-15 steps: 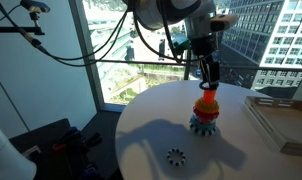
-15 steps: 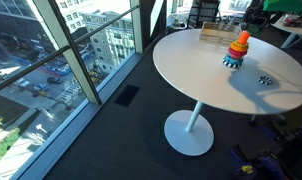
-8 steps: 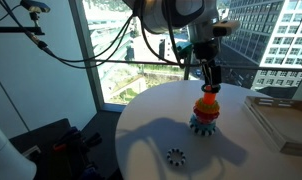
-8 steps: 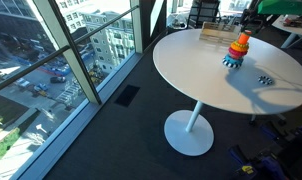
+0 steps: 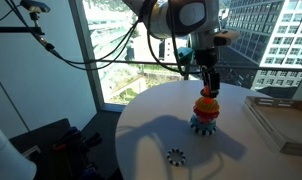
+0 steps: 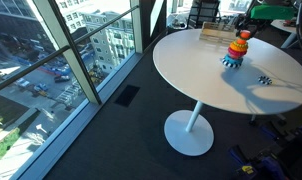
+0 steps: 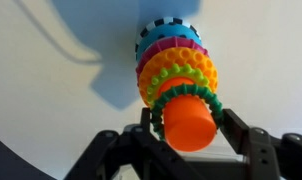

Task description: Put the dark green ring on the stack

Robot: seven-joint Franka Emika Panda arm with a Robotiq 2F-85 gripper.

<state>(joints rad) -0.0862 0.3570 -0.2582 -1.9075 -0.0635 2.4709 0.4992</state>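
The stack is a cone of coloured rings on a blue scalloped base, standing on the round white table. It shows in both exterior views. In the wrist view I look down on its orange top peg. The dark green ring sits around that peg, above the orange and yellow rings. My gripper is straight above the stack, with one finger on each side of the ring, shut on it.
A toothed dark-and-white ring lies on the table away from the stack. A flat rectangular tray lies near the table's edge. Floor-to-ceiling windows stand beside the table.
My gripper has come down a little over the stack with the green ring. The stack and the toothed ring have not moved.
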